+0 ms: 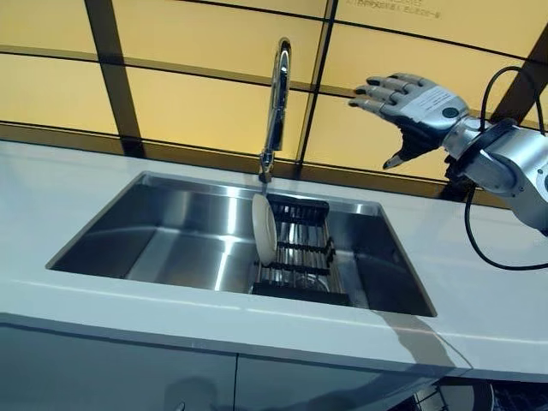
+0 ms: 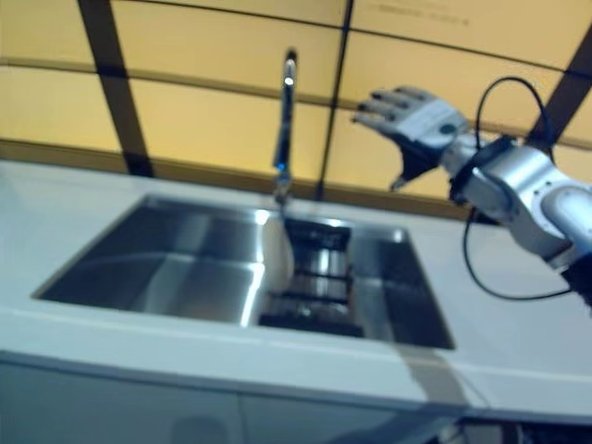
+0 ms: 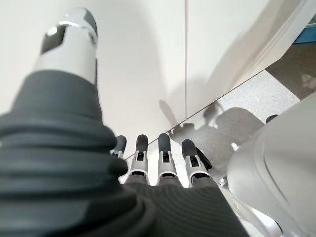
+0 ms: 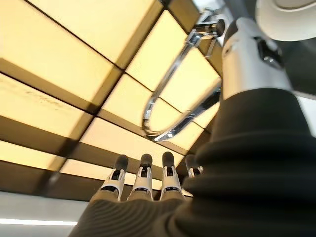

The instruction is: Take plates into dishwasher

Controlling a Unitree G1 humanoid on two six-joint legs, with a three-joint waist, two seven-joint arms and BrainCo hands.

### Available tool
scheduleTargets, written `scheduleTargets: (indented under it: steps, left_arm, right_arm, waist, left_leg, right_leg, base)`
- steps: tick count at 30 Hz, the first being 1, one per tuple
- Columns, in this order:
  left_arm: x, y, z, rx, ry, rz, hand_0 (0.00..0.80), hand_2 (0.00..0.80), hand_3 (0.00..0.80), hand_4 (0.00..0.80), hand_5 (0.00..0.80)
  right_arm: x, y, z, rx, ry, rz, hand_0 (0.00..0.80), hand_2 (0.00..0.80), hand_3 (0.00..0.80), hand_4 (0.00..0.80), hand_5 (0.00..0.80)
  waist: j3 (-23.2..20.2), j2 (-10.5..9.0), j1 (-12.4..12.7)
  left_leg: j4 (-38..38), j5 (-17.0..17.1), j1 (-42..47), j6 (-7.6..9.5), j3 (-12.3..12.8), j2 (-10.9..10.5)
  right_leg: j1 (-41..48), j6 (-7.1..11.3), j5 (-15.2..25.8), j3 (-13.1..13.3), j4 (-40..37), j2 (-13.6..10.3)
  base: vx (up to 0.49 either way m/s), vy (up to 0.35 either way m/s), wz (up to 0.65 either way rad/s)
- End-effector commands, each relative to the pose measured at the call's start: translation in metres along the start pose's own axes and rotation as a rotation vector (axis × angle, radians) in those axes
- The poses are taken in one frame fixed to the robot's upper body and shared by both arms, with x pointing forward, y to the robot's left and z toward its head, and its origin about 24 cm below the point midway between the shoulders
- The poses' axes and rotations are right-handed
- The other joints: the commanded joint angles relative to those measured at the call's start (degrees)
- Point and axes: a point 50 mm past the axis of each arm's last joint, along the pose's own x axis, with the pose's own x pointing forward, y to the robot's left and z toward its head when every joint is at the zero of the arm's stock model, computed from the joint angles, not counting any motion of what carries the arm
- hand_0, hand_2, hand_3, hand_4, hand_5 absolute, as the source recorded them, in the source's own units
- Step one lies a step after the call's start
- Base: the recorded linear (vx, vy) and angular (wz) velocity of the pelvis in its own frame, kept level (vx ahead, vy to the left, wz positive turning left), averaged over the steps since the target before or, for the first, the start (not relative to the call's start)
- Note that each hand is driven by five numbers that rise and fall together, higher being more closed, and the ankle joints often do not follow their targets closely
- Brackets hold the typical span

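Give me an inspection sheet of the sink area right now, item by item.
Surface: white counter around a steel sink; basin looks dry and bare apart from the rack.
Job's things: one white plate standing on edge in the dark dish rack inside the sink; dishwasher rack partly in view at the bottom right.
Clutter: nothing seen.
Hands: right hand raised above the counter, right of the faucet, fingers straight, holding nothing. Left hand shows only in its wrist view, fingers straight, empty, pointing at white cabinet doors.
Cables: nothing seen apart from the robot's own.
Surroundings: yellow wall panels with dark strips behind the sink.
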Motion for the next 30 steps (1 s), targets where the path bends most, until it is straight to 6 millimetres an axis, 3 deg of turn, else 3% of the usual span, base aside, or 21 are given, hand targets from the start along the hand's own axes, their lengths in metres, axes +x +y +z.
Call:
scheduleTargets:
  steps: [1,18,30]
  left_arm:
    - [0.001,-0.003,0.014,-0.012,-0.049,-0.017,0.0,0.0,0.0,0.0,0.0]
    - [-0.001,0.003,0.012,-0.011,-0.046,-0.012,0.0,0.0,0.0,0.0,0.0]
    - [-0.003,0.01,0.009,-0.01,-0.039,-0.006,0.0,0.0,0.0,0.0,0.0]
  right_arm:
    - [0.01,-0.026,0.001,-0.017,-0.02,-0.076,0.0,0.0,0.0,0.0,0.0]
    - [0.027,-0.021,0.047,0.041,-0.183,-0.042,0.0,0.0,0.0,0.0,0.0]
    - [0.033,-0.014,0.054,0.014,-0.197,-0.016,0.0,0.0,0.0,0.0,0.0]
  waist:
    - [-0.82,-2.33,2.81]
    - [0.59,-2.82,5.52]
    - [2.12,-3.57,7.18]
  left_leg:
    - [-0.09,-4.89,3.08,-1.09,-0.3,0.75]
    - [-0.09,-4.54,2.09,-1.38,-1.84,0.83]
    - [-0.09,-3.6,-0.25,-1.79,-3.43,1.09]
  right_leg:
    - [-2.88,4.38,4.36,-1.06,0.06,-1.75]
    - [-2.86,4.41,4.05,-3.39,0.06,-2.19]
    - [-4.14,4.27,3.94,-4.83,0.06,-2.0]
  base:
    - [0.012,0.002,0.19]
    - [0.02,0.005,0.1]
    - [0.017,-0.009,0.09]
